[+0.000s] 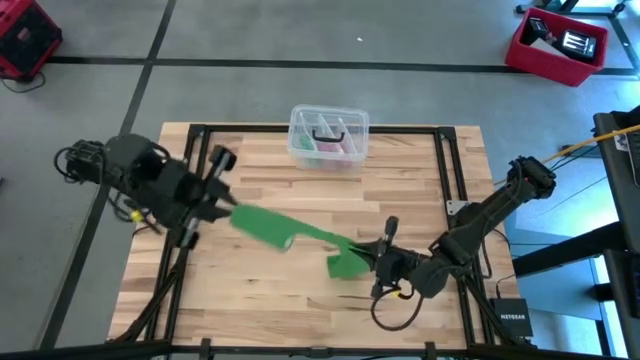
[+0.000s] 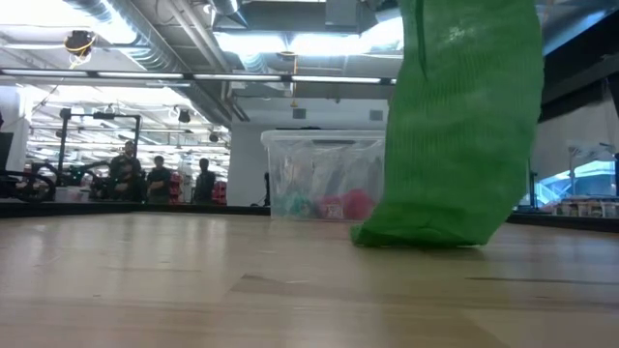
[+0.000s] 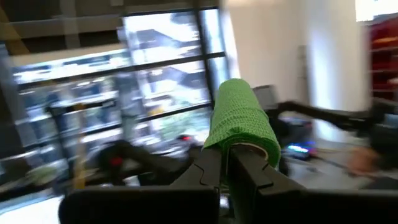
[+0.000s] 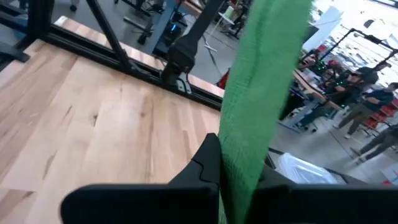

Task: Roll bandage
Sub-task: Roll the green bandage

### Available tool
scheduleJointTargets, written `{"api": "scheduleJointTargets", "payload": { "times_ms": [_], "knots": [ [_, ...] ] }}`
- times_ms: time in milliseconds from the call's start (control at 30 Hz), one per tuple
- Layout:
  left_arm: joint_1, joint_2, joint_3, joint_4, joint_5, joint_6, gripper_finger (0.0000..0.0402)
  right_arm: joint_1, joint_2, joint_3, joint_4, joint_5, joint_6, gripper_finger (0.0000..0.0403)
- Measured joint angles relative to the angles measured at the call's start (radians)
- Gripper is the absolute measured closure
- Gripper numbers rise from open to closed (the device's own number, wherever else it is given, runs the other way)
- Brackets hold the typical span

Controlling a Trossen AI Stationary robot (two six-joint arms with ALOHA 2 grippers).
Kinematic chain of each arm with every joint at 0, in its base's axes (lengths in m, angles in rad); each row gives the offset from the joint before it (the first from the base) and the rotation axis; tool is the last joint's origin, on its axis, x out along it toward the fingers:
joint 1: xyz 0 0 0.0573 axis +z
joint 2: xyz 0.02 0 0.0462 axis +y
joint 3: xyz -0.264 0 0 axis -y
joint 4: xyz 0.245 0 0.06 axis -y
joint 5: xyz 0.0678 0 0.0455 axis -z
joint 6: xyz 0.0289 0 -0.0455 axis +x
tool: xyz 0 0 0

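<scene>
Bandage (image 1: 290, 230) strung above worktop (image 1: 260, 300) between left end effector (image 1: 215, 208), clamped on rolled end, and right end effector (image 1: 372, 258), clamped on strip; keep strip taut and edges aligned while winding.

Environment: an industrial robotics lab or workshop hall. Indicators: a butcher-block wooden worktop (image 1: 300, 290) framed by black metal rails (image 1: 320, 127), standing on a grey concrete floor (image 1: 250, 35); red equipment bins (image 1: 556, 45) on that floor; exposed ceiling ducts (image 2: 155, 39) with strip lighting; and people (image 2: 160, 180) standing among further workstations in the background.
</scene>
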Motion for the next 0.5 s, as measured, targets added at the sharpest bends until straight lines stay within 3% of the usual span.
{"api": "scheduleJointTargets", "payload": {
  "times_ms": [133,300,500],
  "knots": [
    [-0.026,-0.001,0.000,-0.032,0.128,-0.003,0.0400,-0.011,0.000,0.000,-0.006,0.005,-0.007,0.0401],
    [-0.047,-0.014,0.000,-0.143,0.136,0.006,0.0400,0.001,-0.043,-0.001,-0.045,0.034,-0.008,0.0402],
    [-0.066,-0.036,0.000,-0.163,0.137,0.006,0.0400,0.052,-0.152,-0.001,-0.148,0.175,-0.008,0.0402]
  ]
}}
